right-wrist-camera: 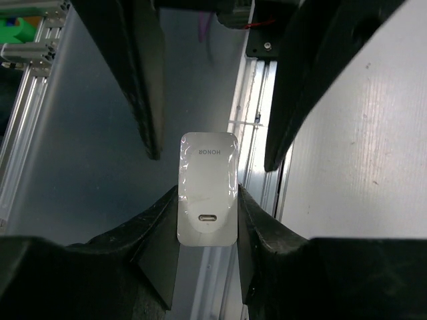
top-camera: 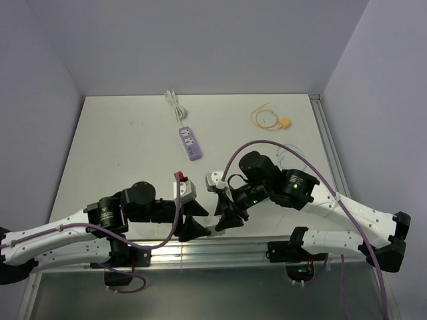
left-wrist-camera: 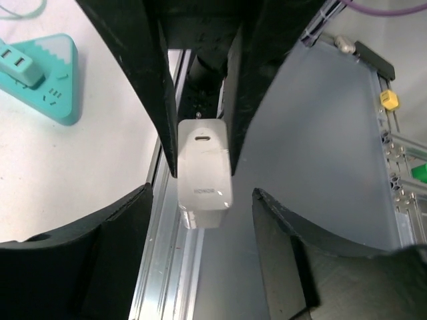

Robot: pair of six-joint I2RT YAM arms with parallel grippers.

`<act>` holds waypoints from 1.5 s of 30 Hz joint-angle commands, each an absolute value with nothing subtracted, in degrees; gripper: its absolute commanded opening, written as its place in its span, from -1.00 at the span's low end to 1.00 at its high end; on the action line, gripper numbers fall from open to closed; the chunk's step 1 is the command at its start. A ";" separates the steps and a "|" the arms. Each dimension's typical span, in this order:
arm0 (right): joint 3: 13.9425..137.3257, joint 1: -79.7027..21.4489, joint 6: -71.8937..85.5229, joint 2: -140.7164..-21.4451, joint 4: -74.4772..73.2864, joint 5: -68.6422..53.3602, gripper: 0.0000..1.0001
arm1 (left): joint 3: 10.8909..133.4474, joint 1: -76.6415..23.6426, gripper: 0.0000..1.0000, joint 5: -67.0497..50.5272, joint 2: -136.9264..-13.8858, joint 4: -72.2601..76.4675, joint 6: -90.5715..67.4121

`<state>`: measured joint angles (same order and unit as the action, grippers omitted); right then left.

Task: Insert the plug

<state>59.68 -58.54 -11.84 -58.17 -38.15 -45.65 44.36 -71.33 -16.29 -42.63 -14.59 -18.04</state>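
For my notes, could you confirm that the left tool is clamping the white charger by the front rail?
No, the right tool clamps the white charger by the front rail; the left wrist view shows the left tool open around it.

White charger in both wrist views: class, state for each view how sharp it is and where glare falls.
Left wrist view: white charger sharp, port crisp, bright sheen along its lower edge. Right wrist view: sharp too, lettering readable, wrapping film glinting down its sides. Top view: glare streak on the metal rail at the near edge.
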 commanded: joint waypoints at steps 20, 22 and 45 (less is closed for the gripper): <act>64.52 -61.61 -10.46 -59.51 -33.58 -45.89 -0.65 | 44.39 -69.62 -0.99 -13.10 -45.44 -11.25 -18.54; 62.85 -61.52 -8.71 -57.84 -31.83 -42.56 0.09 | 42.28 -67.86 -0.99 -11.87 -44.21 -9.32 -18.81; 42.98 -51.68 8.70 -45.26 -16.35 -12.22 0.91 | 52.02 -11.08 -0.99 -33.38 -73.63 7.28 14.31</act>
<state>43.94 -51.86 8.93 -45.78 -19.70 -13.93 47.07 -13.96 -23.49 -71.77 -1.54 6.35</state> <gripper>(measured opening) 0.956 0.363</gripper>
